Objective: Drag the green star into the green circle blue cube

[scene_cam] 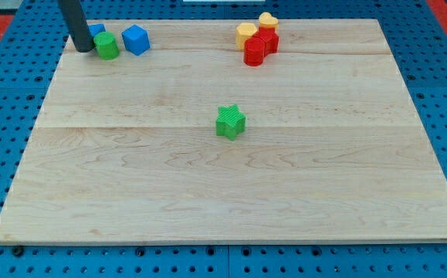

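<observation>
Pale wood board (208,185), ridged green star (230,122)

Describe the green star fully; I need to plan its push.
The green star is a small, chunky block with a star-shaped top and ridged sides, matte and plastic-looking. It lies flat near the middle of the wooden board, alone, touching nothing. My tip is far off at the view's top left, beside the green cylinder.

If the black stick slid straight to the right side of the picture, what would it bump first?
Most likely the green cylinder block: my tip sits right beside it on its left, apparently touching. The blue cube comes next.
</observation>
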`<action>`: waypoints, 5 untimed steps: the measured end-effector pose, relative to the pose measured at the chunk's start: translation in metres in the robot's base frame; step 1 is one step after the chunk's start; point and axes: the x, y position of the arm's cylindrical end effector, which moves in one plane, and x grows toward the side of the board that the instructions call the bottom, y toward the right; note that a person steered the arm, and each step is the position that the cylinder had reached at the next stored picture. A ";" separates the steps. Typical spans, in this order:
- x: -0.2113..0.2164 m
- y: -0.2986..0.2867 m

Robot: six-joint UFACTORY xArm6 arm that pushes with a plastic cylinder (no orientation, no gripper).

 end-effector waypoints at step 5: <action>0.108 0.227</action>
